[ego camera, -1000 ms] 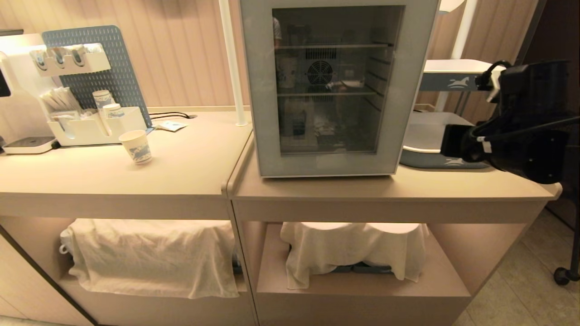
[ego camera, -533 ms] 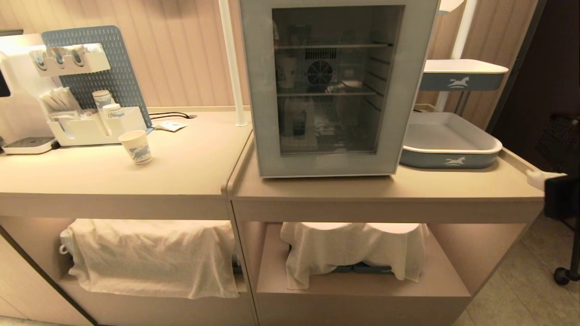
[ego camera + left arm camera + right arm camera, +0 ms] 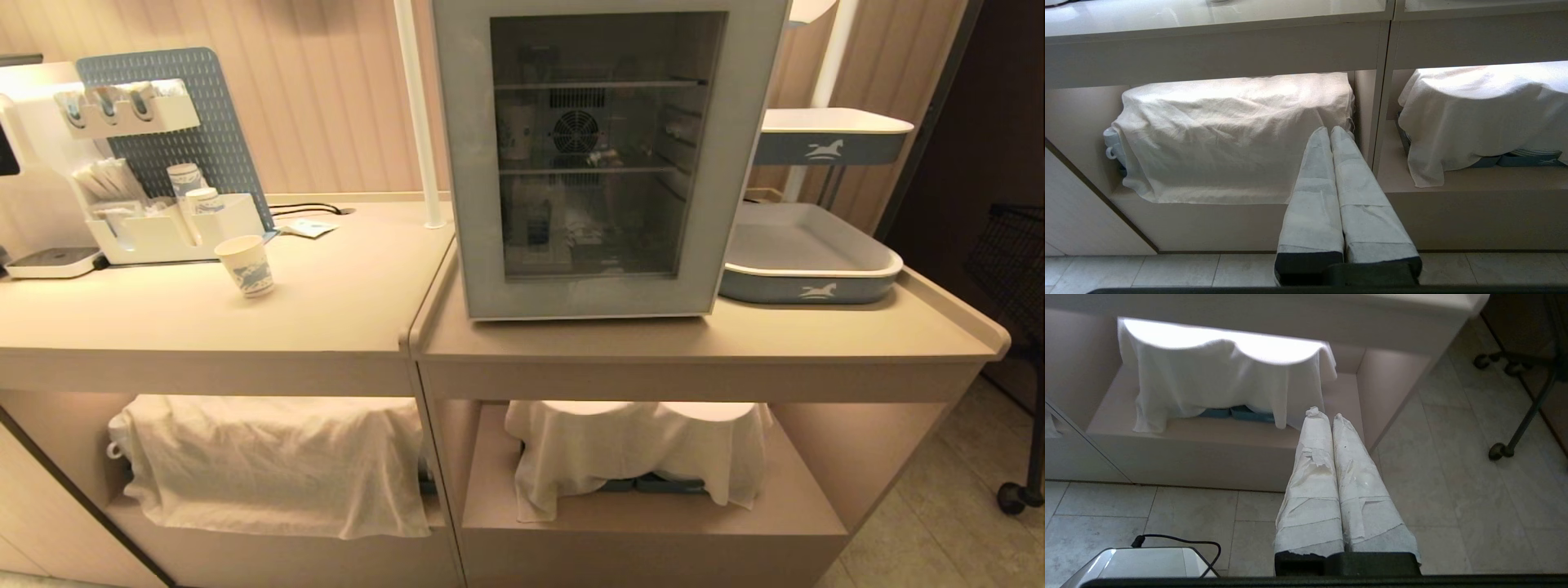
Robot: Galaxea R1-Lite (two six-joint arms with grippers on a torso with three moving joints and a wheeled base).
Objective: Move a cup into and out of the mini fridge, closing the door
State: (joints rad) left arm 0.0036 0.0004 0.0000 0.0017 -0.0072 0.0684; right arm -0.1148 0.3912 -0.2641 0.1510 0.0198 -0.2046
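My left gripper (image 3: 1329,132) hung low in front of the counter (image 3: 343,327), fingers pressed together on nothing, aimed at the cloth-covered lower shelf (image 3: 1233,134). My right gripper (image 3: 1327,416) was just as low, clenched and empty, over the floor tiles (image 3: 1453,490) before the other draped shelf (image 3: 1220,375). Neither showed in the head view.

The cup (image 3: 245,265) stood upright, rim up, on the left half of the counter, above and beyond my left gripper, so I judged that arm the nearer one. Just behind the cup sat a white organiser (image 3: 167,229) holding stacked cups (image 3: 194,189). Well to its right, the mini fridge (image 3: 608,155) stood with the door (image 3: 473,163) closed flush. A grey tray (image 3: 808,253) lay just beside the fridge.
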